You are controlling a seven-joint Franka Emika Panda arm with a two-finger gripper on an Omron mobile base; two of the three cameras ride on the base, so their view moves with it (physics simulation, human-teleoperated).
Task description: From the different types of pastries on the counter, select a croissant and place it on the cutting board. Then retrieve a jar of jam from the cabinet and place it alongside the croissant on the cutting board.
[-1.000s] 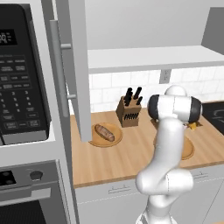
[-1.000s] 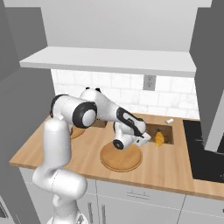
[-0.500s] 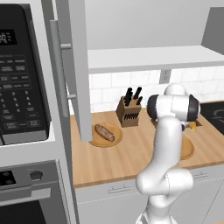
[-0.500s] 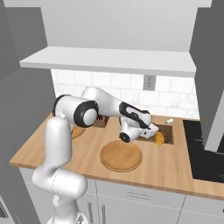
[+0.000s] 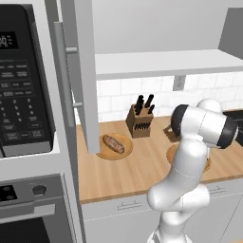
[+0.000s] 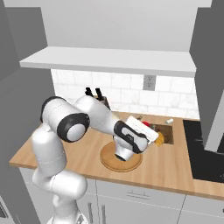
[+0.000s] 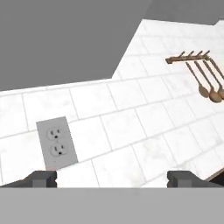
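Your gripper hangs open and empty, facing the tiled wall. The croissant lies just beside it on the cutting board. Next, move the arm away.

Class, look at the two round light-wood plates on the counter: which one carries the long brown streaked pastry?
The plate by the open cabinet door, left of the knife block, carries the brown pastry. The other plate lies under the arm.
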